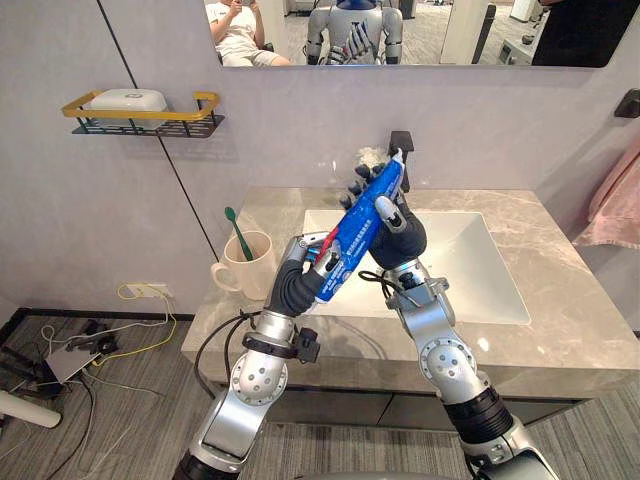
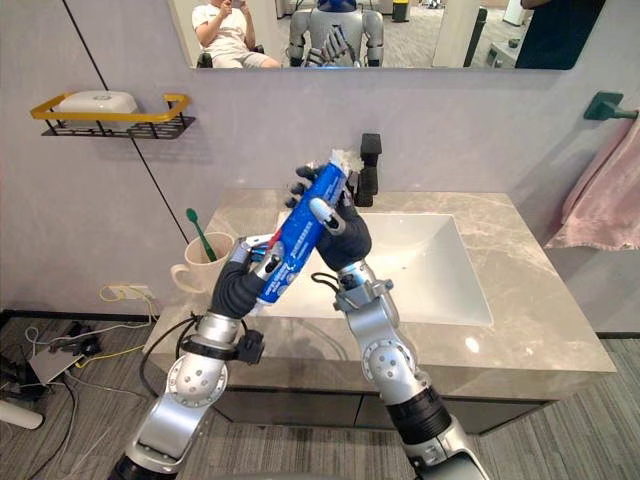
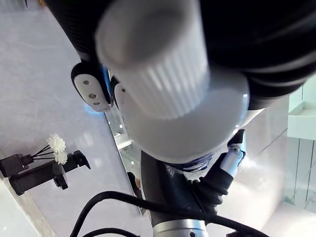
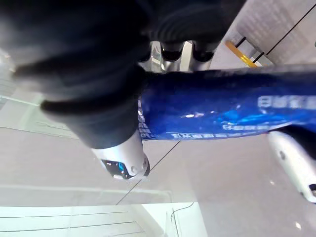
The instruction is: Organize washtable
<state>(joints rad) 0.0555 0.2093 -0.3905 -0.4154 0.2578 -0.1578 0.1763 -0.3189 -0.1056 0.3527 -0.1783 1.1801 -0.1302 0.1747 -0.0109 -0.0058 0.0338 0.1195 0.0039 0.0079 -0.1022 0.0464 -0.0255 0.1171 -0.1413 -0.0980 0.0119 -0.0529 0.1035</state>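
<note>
The blue toothpaste tube (image 1: 362, 222) slants between both hands. Its white cap sits low in the left hand (image 1: 297, 283) and its flat tail rises past the right hand (image 1: 400, 236); both hands' fingers curl round it. The tail partly covers the black faucet (image 1: 403, 146). A mug (image 1: 243, 270) holding a green toothbrush (image 1: 238, 232) stands just beside the left hand. The sink (image 1: 480, 270) lies below the right hand.

A gold-edged shelf (image 1: 140, 112) is hanging on the wall, carrying a white box (image 1: 128, 99). A pink towel (image 1: 615, 205) is hanging at the right. A person (image 1: 238, 30) is sitting, reflected in the mirror (image 1: 450, 35). A grey box (image 1: 68, 362) with cables is lying on the floor.
</note>
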